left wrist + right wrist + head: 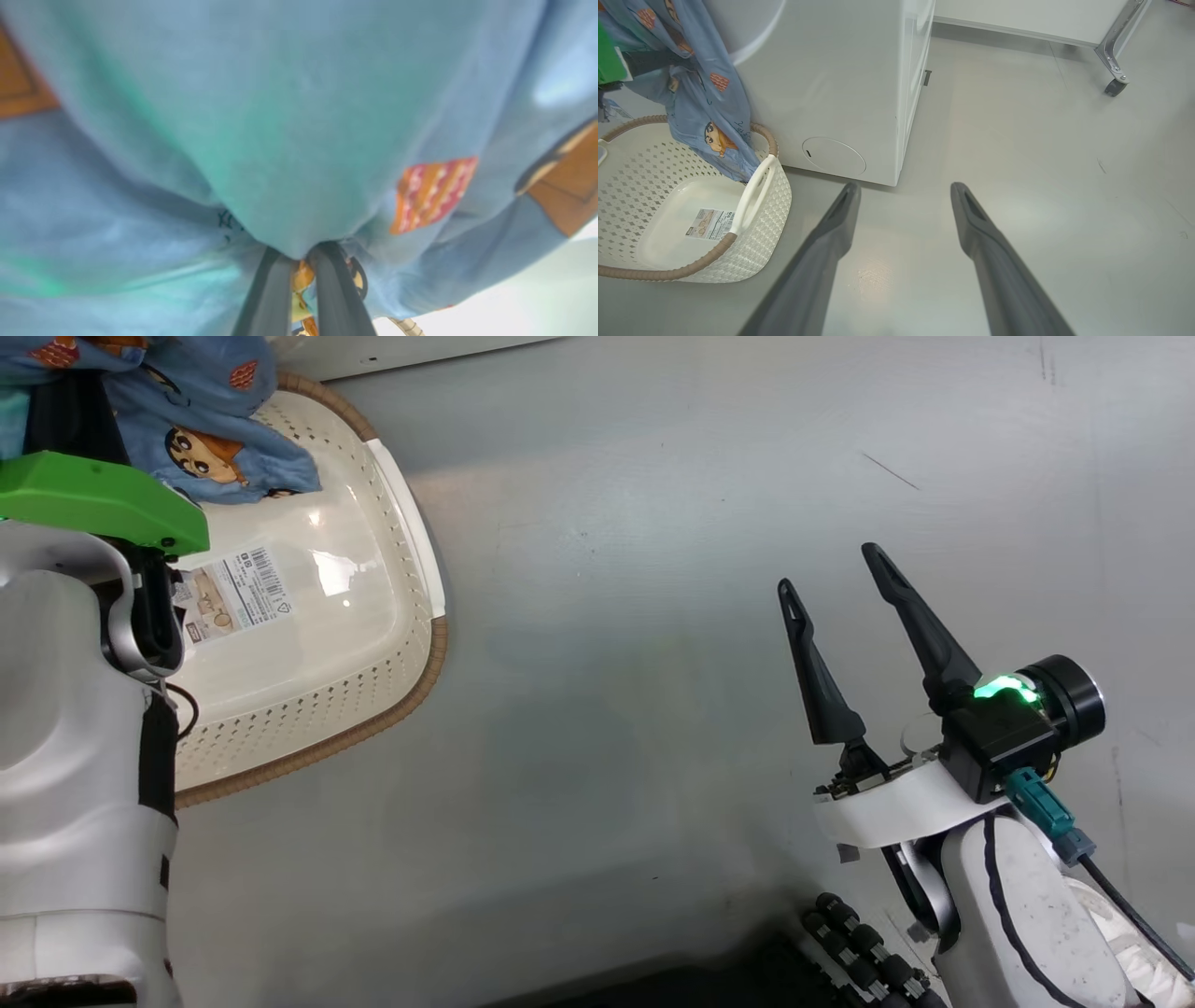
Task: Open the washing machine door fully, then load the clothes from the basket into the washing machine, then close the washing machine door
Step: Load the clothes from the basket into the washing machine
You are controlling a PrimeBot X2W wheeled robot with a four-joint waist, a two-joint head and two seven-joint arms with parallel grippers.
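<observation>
1. My left gripper (300, 261) is pinched shut on a bunch of the clothes (289, 140). The blue printed fabric is drawn into a tight gather between the two fingers, a narrow hold that I judge is meant to carry the whole piece.
2. My right gripper (830, 568) hangs over bare floor (653, 709), jaws wide and holding nothing. It is parked well apart from the load, I think to stay out of the way.
3. The basket (431, 653) sits on the floor at my left. Its sticker shows on the bare bottom, and the clothes hang above its far rim.
4. Beyond it stands the washing machine (831, 84), just beside the basket, which makes for a short carry.
</observation>
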